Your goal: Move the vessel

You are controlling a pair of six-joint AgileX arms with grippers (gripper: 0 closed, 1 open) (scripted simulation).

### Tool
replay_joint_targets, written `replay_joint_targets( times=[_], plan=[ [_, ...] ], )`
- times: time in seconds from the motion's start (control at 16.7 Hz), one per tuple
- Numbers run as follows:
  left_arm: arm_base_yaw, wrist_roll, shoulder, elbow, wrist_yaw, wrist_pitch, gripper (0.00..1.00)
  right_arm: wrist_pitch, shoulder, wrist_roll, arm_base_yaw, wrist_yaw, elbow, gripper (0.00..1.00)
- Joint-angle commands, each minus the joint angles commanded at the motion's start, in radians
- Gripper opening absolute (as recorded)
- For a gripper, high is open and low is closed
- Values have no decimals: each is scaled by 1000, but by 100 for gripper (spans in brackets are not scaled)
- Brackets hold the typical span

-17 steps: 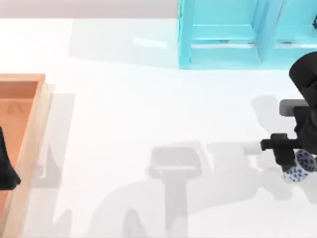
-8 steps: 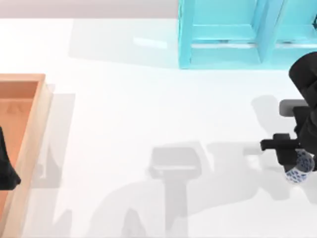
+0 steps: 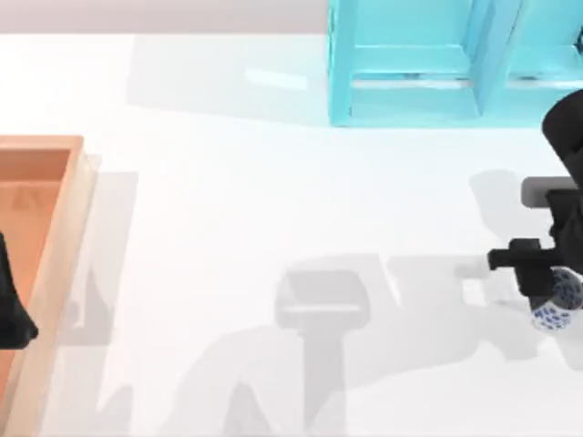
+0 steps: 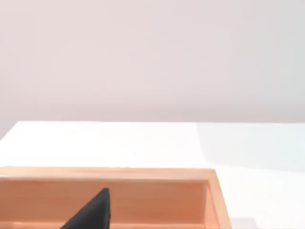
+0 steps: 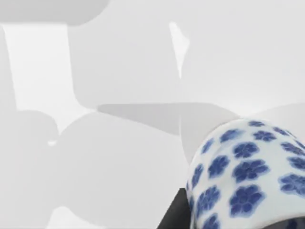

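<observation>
The vessel [image 3: 557,309], a small white cup with blue flower patches, hangs at the table's far right edge, partly covered by my right gripper [image 3: 545,289]. That gripper is shut on it from above. In the right wrist view the vessel [image 5: 248,176] sits close to the camera, with one dark finger [image 5: 172,215] against its side and the white table below it. My left arm [image 3: 11,305] is parked at the far left over the wooden tray [image 3: 64,228].
A turquoise shelf [image 3: 428,64] stands at the back right, behind the right arm. The wooden tray's rim [image 4: 109,174] runs along the left side of the table. White tabletop spreads across the middle between tray and right arm.
My right gripper has shifted slightly to the right with the vessel, and less of the vessel shows beneath it. The left arm has not moved.
</observation>
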Motion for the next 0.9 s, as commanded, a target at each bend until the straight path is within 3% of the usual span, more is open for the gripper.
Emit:
replay_joint_targets(
  times=[0.24,0.66,0.9],
  plan=[
    [0,0,0,0,0,0,100,-83,45,-186,-186,-2,107,0],
    [0,0,0,0,0,0,100,-263,101,-691,-690,-2,323,0],
    [0,0,0,0,0,0,100,-309,92,-843,-842,-8,395,0]
  ],
)
